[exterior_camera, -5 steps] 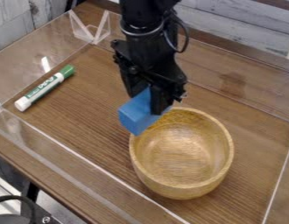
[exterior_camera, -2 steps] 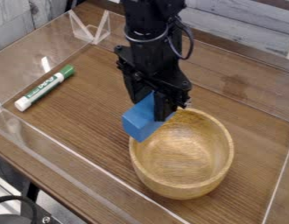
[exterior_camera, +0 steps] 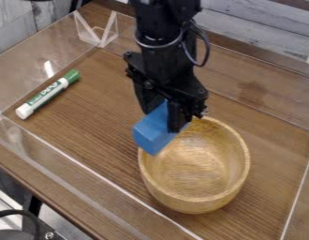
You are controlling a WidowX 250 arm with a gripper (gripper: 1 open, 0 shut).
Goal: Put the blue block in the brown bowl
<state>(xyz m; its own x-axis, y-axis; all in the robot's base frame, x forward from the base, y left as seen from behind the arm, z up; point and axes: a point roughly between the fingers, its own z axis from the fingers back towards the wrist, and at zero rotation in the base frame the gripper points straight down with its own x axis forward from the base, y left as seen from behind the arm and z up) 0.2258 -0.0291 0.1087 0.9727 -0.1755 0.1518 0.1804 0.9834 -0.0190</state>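
The blue block [exterior_camera: 154, 130] is shown clamped between the jaws of the end effector [exterior_camera: 168, 119], which is pointed straight down from the black arm [exterior_camera: 164, 37]. The jaws are set at a moderate width, closed on the block; only the block's lower part and left face are exposed below the fingers.

The block is held clear of the worktop [exterior_camera: 82, 122], tilted slightly, with one lower corner lowest. It hangs at the far-left rim of the brown bowl [exterior_camera: 196, 165], and its lower right edge appears to overlap that rim in this view. Whether it is above the rim or just outside it cannot be settled from a single camera.

The relation on which the coming move is judged to depend: the hollow of the bowl lies to the right of and towards the camera from the held block. A short carry in that direction, with the block kept above rim height, is judged to be needed before release. A release at the present place would risk the block striking the thick rim and falling outside.

A green-and-white marker [exterior_camera: 49, 93] lies well apart at the left and is not involved.
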